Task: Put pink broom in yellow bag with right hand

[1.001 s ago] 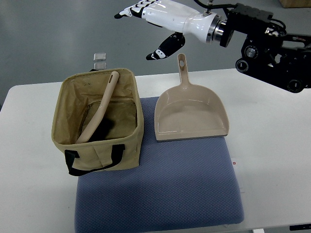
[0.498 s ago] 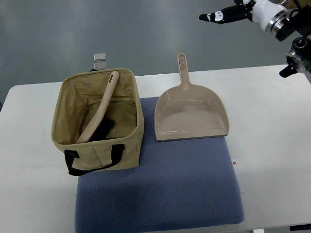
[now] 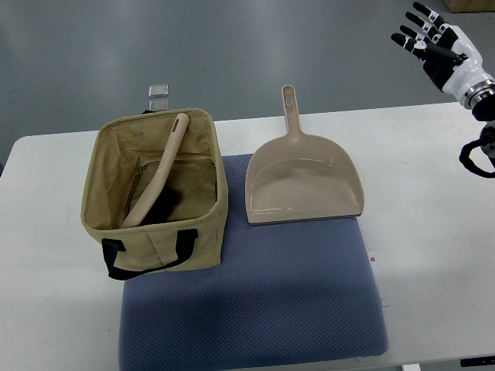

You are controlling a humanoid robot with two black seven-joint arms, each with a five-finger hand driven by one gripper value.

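Observation:
The pale pink broom (image 3: 158,171) stands slanted inside the yellow fabric bag (image 3: 203,224), its handle leaning on the bag's far rim and its dark bristle end at the bottom. The bag sits on the left part of a blue mat (image 3: 294,309). My right hand (image 3: 435,45) is up at the far right corner, above the table's back edge, fingers spread and holding nothing. It is far from the bag. The left arm is out of view.
A pink dustpan (image 3: 303,179) lies on the mat right of the bag, handle pointing away. The mat lies on a white table (image 3: 433,232). A small clear clip (image 3: 158,91) sits behind the bag, past the table edge.
My right hand has pulled back from above the dustpan handle to the upper right corner, and turned so its fingers point roughly level, toward the far left. The broom, bag and dustpan have not moved.

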